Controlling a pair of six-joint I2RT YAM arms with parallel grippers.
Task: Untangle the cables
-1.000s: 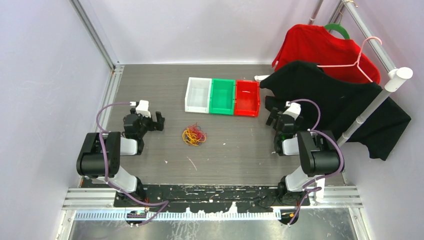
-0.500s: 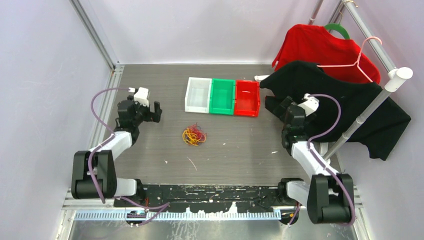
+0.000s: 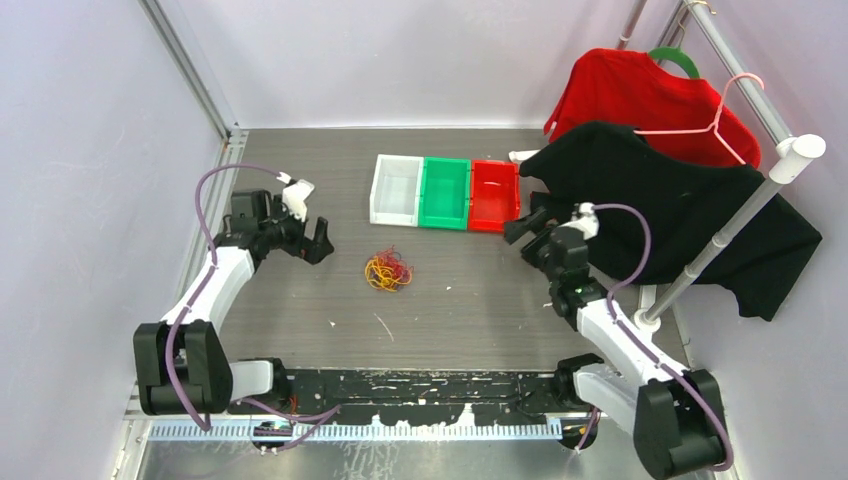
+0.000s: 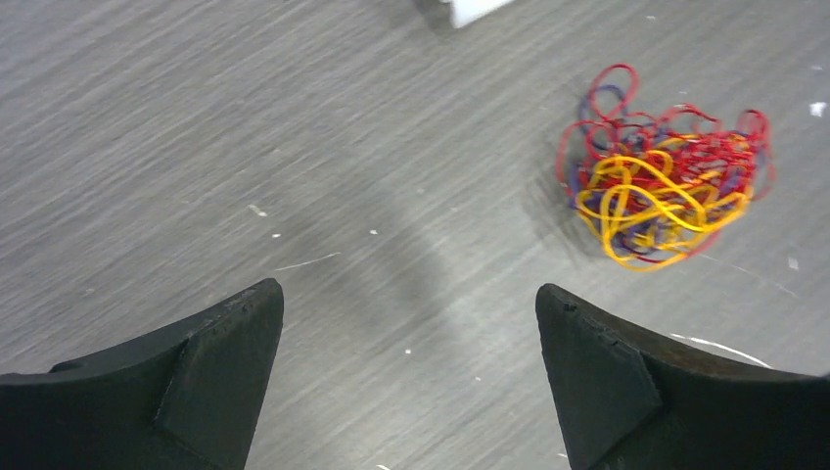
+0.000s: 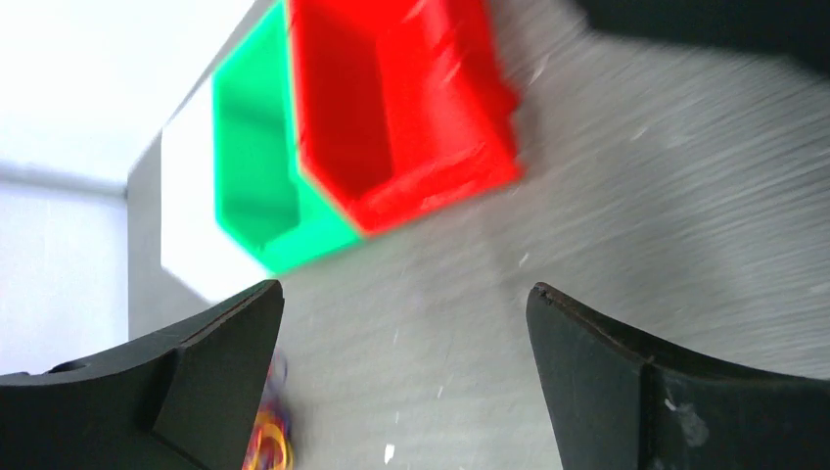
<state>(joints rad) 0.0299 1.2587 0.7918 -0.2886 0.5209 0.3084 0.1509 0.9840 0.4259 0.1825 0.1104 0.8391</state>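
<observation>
Lying in one fist-like knot on the grey wood-grain table (image 3: 460, 310), the cables (image 3: 388, 270) sit near the middle of the work area, between the two arms and closer to the left one. Orange-yellow loops are bunched on the near side of the clump, while red and dark purple-blue strands curl around and over them, as the left wrist camera shows (image 4: 664, 196).

The left gripper (image 3: 320, 243) hovers above the table to the left of the knot with its jaws spread wide and nothing between them; in its own camera, only bare tabletop lies between the black fingertips (image 4: 245, 323), and the tangle sits off to the upper right, untouched.

The right gripper (image 3: 522, 226) is also wide apart and empty, poised just beside the near corner of the red bin (image 3: 494, 195). Its camera view is blurred, but it catches a sliver of the cables (image 5: 269, 441) at the bottom edge.

Three open bins stand side by side beyond the knot: a white bin (image 3: 396, 188), a green bin (image 3: 445, 192) and the red one.

At the right edge, a red shirt (image 3: 640, 95) and a black shirt (image 3: 680, 210) hang from a white rail (image 3: 740, 215).
</observation>
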